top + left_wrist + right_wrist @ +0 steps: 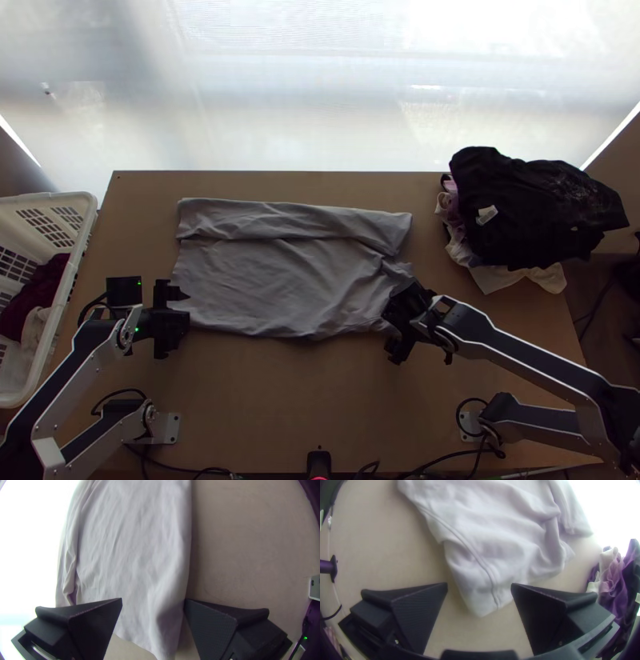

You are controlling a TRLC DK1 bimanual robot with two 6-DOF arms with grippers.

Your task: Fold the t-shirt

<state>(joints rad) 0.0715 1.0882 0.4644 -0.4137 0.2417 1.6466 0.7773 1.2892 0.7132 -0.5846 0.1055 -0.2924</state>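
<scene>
The grey t-shirt (280,280) lies in the middle of the frame, on the wooden counter (280,400), rather flat but with many small wrinkles; along its upper side there is one long band of cloth, which looks folded over. The left claw (179,321) is at the lower left corner of the shirt, and it is released: in the left wrist view its two black fingers stand wide apart, and the edge of the cloth comes between them. The right claw (392,330) is at the lower right corner of the shirt, and it is released also; in the right wrist view, a corner with a stitched seam (488,575) is seen between its separated fingers. In the upper right of the frame is a pile of clothes, with a black garment (528,208) on top of paler ones (508,278). At the left edge stands a white basket (74,272) with dark red cloth (32,300) inside.
</scene>
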